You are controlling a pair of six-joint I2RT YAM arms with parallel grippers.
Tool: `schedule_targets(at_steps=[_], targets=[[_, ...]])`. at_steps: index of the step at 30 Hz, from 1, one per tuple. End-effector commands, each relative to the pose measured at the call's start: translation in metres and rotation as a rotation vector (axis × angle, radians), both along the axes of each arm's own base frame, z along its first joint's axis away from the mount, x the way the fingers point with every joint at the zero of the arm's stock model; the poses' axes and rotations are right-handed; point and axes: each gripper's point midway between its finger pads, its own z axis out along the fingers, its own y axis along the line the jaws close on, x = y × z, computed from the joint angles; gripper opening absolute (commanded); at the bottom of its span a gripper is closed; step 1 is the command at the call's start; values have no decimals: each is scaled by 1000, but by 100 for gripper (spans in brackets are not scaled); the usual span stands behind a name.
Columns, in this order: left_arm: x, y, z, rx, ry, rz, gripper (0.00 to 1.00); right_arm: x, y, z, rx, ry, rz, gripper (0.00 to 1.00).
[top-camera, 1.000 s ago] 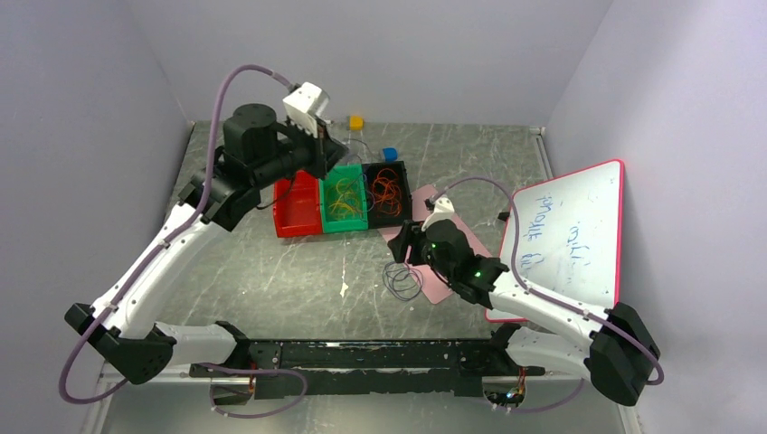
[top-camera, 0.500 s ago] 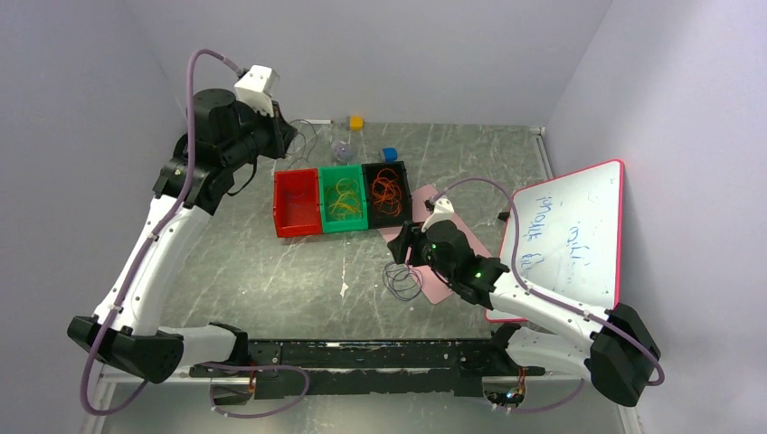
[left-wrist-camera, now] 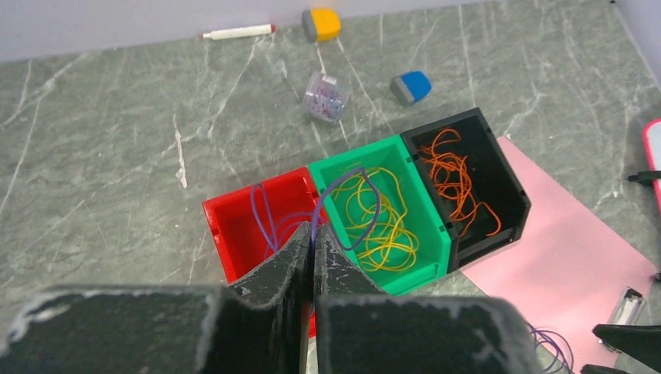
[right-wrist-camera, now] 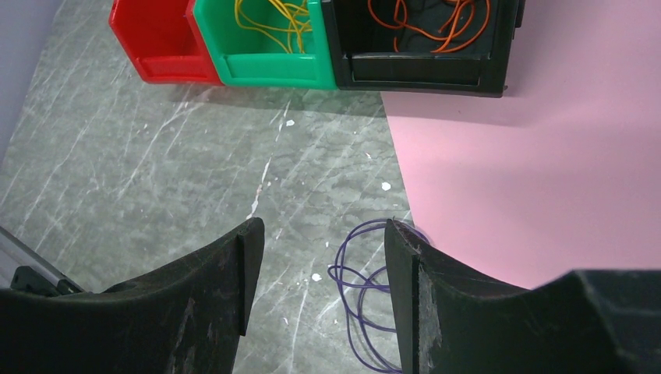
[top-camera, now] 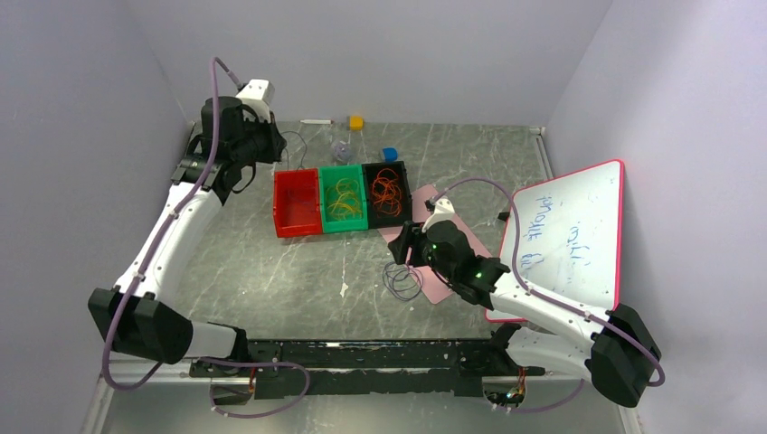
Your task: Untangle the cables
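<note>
- purple cable (left-wrist-camera: pixel 378 206): one strand pinched in the left gripper (left-wrist-camera: pixel 314 234). It loops up in front of the red bin (left-wrist-camera: pixel 226 234) and green bin (left-wrist-camera: pixel 425 257) in the left wrist view.
- purple loops (top-camera: pixel 402 282): a small bunch lying flat on the table (top-camera: pixel 271 271), half on the near-left edge of the pink mat (right-wrist-camera: pixel 499 179).
- yellow cables (left-wrist-camera: pixel 386 226): piled in the green bin, the middle one of the row.
- orange cables (left-wrist-camera: pixel 456 175): piled in the black bin (left-wrist-camera: pixel 507 202), at the right end. All the strands lie inside it.
- The three bins touch side by side: red, green, black from left to right. The black one's corner sits on the pink mat.
- left gripper: fingers pressed together on the purple strand. It's raised at the back-left of the table, close to the red bin in the overhead view.
- right gripper (right-wrist-camera: pixel 321 273): jaws partly open, nothing between them, pointing down at the table. The purple loops sit just under its right finger. I can't tell whether it touches them.
- Behind the bins: a clear little container (left-wrist-camera: pixel 326 97), a blue block (left-wrist-camera: pixel 411 86), a yellow block (left-wrist-camera: pixel 322 23), and a marker (left-wrist-camera: pixel 238 33) at the back wall.
- whiteboard (top-camera: pixel 565 235): red-framed with handwriting, tilted at the right side.
</note>
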Motion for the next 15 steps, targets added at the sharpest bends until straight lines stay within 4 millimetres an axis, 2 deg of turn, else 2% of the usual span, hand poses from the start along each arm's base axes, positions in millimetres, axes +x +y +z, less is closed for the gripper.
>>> schedule_targets(at_steps=[1, 11, 15], targets=[[16, 9, -5, 1, -22, 44, 7, 0, -1, -2, -4, 11, -5, 61], [21, 15, -42, -67, 71, 56, 7, -2, -1, -8, -3, 25, -4, 62], [22, 7, -59, -145, 126, 12, 7, -2, 0, -8, -7, 30, 1, 62]])
